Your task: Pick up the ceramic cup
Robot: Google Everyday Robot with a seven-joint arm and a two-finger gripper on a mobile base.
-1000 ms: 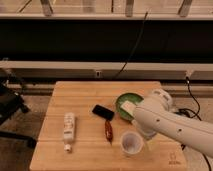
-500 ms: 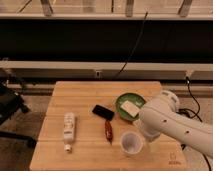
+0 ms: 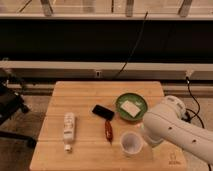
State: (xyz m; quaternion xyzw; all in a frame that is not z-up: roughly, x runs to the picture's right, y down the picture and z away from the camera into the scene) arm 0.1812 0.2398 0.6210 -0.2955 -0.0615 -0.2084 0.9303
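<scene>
The ceramic cup (image 3: 131,143) is small, round and whitish-pale. It stands upright near the front edge of the wooden table (image 3: 85,95), right of centre. My white arm (image 3: 170,125) reaches in from the right over the table's right side. The gripper (image 3: 146,139) is at the arm's lower left end, just right of the cup, and is mostly hidden by the arm's bulky link. I cannot tell whether it touches the cup.
A green bowl (image 3: 122,100) with a white block sits behind the cup, partly beside the arm. A black flat object (image 3: 103,112) and a reddish-brown item (image 3: 108,130) lie left of the cup. A white bottle (image 3: 68,127) lies at the table's left.
The arm has shifted slightly to the right and lower in view. The cup and the other objects have not moved.
</scene>
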